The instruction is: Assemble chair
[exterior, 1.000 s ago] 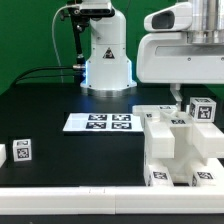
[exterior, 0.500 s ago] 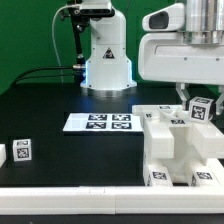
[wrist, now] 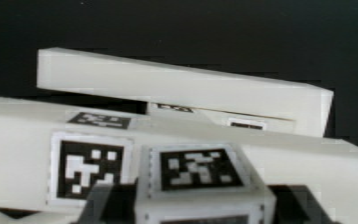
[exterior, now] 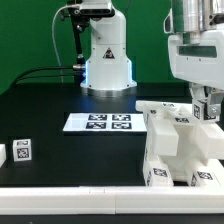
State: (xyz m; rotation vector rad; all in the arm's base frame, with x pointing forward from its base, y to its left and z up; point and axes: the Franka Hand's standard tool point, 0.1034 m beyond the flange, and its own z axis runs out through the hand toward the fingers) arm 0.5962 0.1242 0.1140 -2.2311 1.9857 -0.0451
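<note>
One gripper [exterior: 208, 108] is seen at the exterior view's right, lowered over the chair [exterior: 182, 150], which is stacked as a white blocky cluster on the black counter [exterior: 60, 95] at that same side. In the wrist view a small tagged block [wrist: 190, 176] is seen clamped between the dark fingers [wrist: 101, 205]. If the grip is loose or off-centre, the block is judged likely to tilt or slip as it is moved, and the stacked parts beneath could be knocked askew. One marker board [exterior: 100, 122] is counted at the middle of the counter, and two small loose pieces at the exterior view's left: one tagged cube [exterior: 22, 151] and one part [exterior: 3, 155] cut by the frame edge. The separate parts within the cluster cannot be counted reliably.
</note>
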